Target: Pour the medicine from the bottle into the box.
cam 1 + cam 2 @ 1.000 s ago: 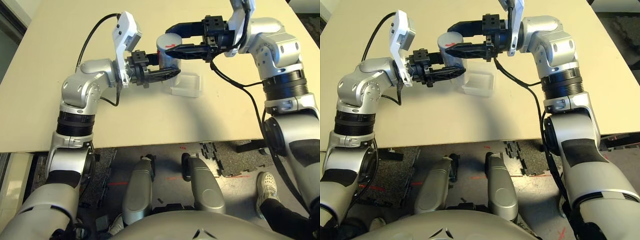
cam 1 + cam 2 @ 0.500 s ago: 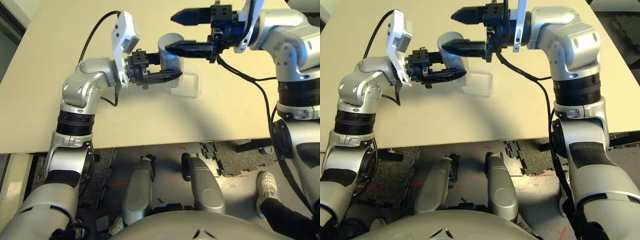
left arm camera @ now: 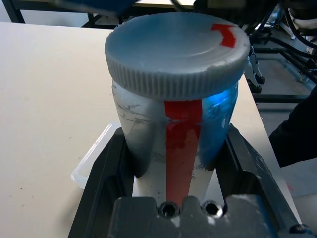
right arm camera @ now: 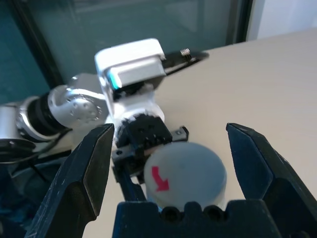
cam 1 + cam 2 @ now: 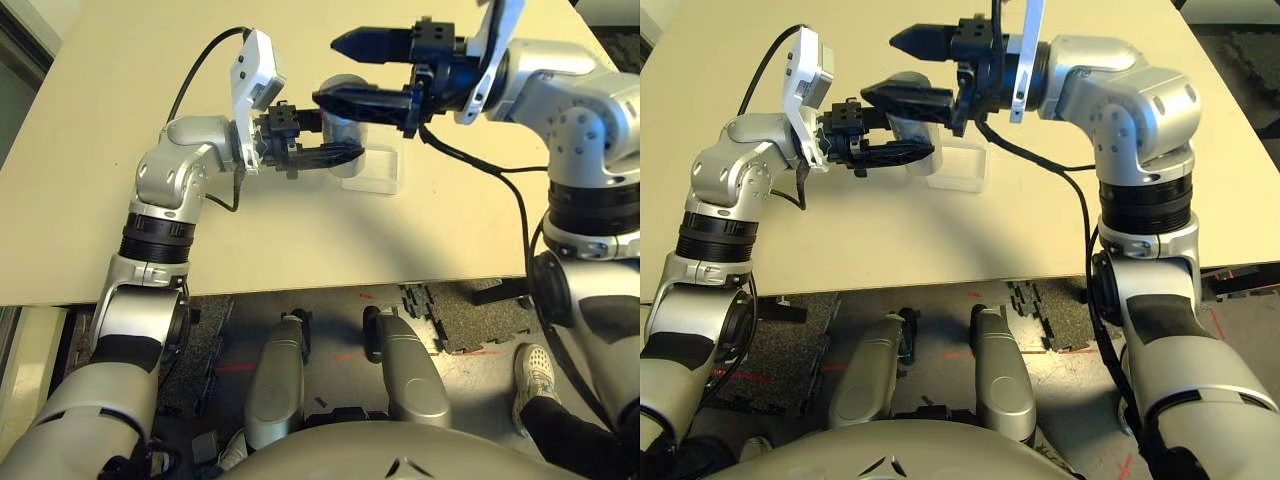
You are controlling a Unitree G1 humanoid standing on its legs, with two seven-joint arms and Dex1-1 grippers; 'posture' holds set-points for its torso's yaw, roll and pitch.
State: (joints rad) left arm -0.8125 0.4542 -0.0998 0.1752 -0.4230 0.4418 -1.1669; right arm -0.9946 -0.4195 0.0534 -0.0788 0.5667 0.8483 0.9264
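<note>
In the left eye view, the box (image 5: pixel 371 185) is seen on the table (image 5: pixel 250 240), just beyond the tips of the left gripper (image 5: pixel 362 133). In the left wrist view, the bottle (image 3: pixel 183 148) is pinched between the left jaws, its cap (image 3: pixel 168 54) above them. In the right wrist view, the right gripper's (image 4: pixel 171 171) jaws are spread around the cap, untouched; if they close off-centre, the bottle could be twisted loose.

Bottle cap (image 3: pixel 176 54): matt plastic, ribbed rim
Below cap, bottle (image 3: pixel 148 134): glossy, scuffed
Beside bottle, box (image 5: pixel 372 172): smooth, clear plastic
</note>
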